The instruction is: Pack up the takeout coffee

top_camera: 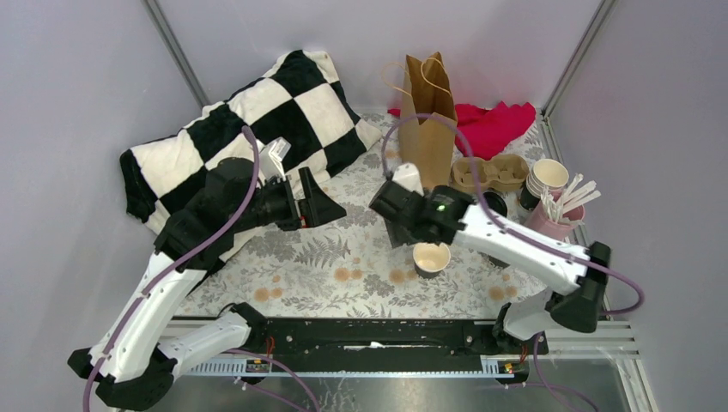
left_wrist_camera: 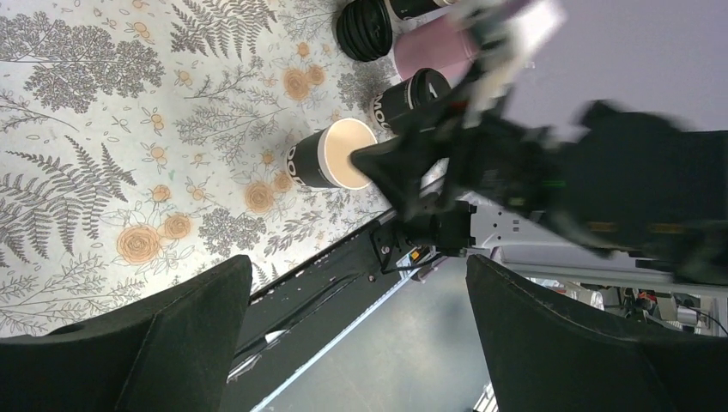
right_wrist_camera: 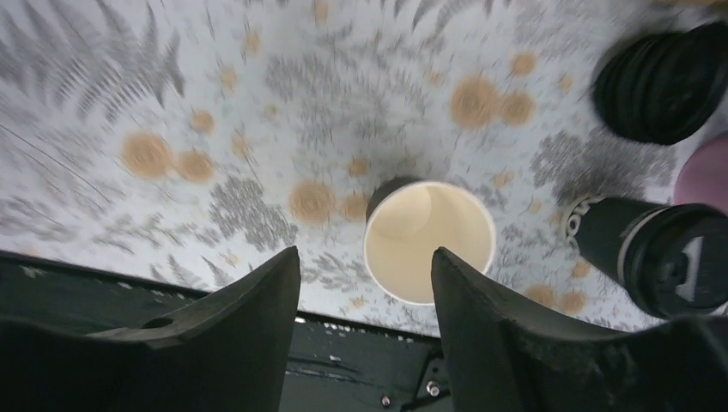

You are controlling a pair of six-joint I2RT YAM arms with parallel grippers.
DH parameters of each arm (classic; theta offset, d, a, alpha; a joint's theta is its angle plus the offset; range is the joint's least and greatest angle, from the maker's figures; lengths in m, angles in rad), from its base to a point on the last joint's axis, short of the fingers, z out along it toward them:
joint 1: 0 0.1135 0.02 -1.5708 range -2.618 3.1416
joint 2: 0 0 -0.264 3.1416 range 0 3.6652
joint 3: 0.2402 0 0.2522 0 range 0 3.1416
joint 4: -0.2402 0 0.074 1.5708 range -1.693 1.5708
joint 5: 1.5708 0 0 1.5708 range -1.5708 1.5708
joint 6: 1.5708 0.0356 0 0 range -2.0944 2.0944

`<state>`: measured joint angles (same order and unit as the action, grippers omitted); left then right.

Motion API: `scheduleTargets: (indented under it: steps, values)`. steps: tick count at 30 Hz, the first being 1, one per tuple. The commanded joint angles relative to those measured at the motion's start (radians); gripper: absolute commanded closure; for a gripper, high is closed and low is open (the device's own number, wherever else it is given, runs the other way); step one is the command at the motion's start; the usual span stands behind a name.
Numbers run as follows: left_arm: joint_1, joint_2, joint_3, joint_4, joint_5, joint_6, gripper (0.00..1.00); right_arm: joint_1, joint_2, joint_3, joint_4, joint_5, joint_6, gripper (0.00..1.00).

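The right pincer point(right_wrist_camera: 365, 266) is held partly open, nothing gripped, just over a lidless black coffee cup point(right_wrist_camera: 429, 240) stood on the worktop point(top_camera: 326, 257) near its near edge. A lidded cup point(right_wrist_camera: 665, 257) is seen to its right. The left pincer point(left_wrist_camera: 358, 275) is spread wide.

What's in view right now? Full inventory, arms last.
open coffee cup: one, black, cream inside, no lid, near centre
lidded coffee cup: one, black, right of the open cup
lid stack: one stack, black, beyond the lidded cup
paper bag: one, brown, upright, far centre
cup carrier: one, brown cardboard, right of the bag
paper cup stack: one stack, pale-rimmed, far right
stirrer cup: one, pink, wooden stirrers, right edge
cloth: one, red, behind the carrier
blanket: one, black-and-white checks, far left
tablecloth: one, floral
left gripper: one, black, open, left of centre
right gripper: one, black, open, above the open cup
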<state>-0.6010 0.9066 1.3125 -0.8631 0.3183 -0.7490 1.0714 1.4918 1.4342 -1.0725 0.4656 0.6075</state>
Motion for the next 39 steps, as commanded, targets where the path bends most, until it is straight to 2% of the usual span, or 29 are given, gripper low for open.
scheduleTargets:
  steps: [1,4,7,13,18,24,30,39]
  values:
    - [0.005,0.029,-0.004,0.024,0.028,0.01,0.01,-0.111,-0.112,0.083,-0.089,0.137,-0.03,0.35]
    - [0.005,0.032,-0.031,0.066,0.061,-0.013,0.01,-0.348,-0.151,-0.002,0.009,0.009,-0.141,0.37]
    - [0.005,0.052,-0.04,0.078,0.089,-0.021,0.01,-0.531,-0.154,-0.056,0.105,-0.096,-0.218,0.38]
    - [0.004,0.118,-0.011,0.088,0.119,-0.029,0.01,-0.811,-0.033,-0.112,0.236,-0.258,-0.275,0.45]
    - [0.004,0.206,0.057,0.054,0.114,0.034,0.01,-0.975,0.086,-0.121,0.321,-0.4,-0.275,0.49]
    - [0.004,0.319,0.199,-0.038,0.081,0.148,0.01,-1.03,0.211,-0.08,0.361,-0.445,-0.303,0.56]
    - [0.005,0.369,0.245,-0.069,0.069,0.186,0.01,-1.046,0.284,-0.053,0.369,-0.445,-0.311,0.64]
    - [0.005,0.383,0.254,-0.074,0.063,0.195,0.01,-1.05,0.289,-0.074,0.377,-0.44,-0.319,0.79]
